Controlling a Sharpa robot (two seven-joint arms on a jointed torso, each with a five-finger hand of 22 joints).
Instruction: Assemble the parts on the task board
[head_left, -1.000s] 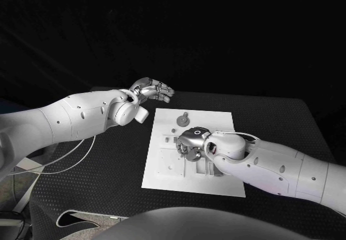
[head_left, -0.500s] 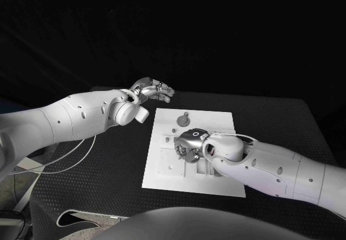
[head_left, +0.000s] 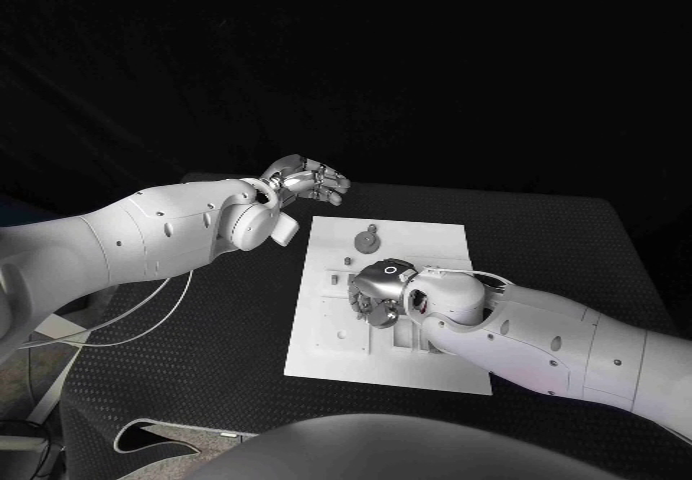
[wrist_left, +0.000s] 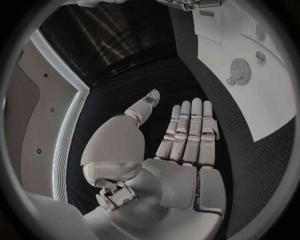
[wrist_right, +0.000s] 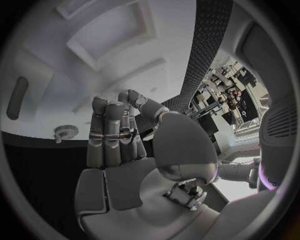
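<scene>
- We see the board (head_left: 335, 345), a white plate, lying in the middle of the black tabletop (head_left: 188, 340).
- The right hand (head_left: 378, 290) hovers over the board's middle, palm down, and hides the recesses under it.
- In the right wrist view the right hand (wrist_right: 119, 145) has its fingers (wrist_right: 105, 131) bent and close together, thumb brought up to them, most likely closed on a part.
- Beyond those fingers, the right wrist view shows the board's raised frames and a slot, and a small round gear-like part (wrist_right: 64, 132) near the board's edge.
- The left hand (head_left: 306, 181) is raised off the far-left corner of the board, well apart from it and touching nothing.
- In the left wrist view the left hand (wrist_left: 178, 150) is flat and released, fingers (wrist_left: 195, 131) straight and side by side, thumb set off to one side, holding nothing.
- A round grey part (head_left: 366, 240) with a small knob beside it lies on the far end of the board; we see it again in the left wrist view (wrist_left: 240, 71).
- Smaller parts near the right hand are too small for us to tell apart.
</scene>
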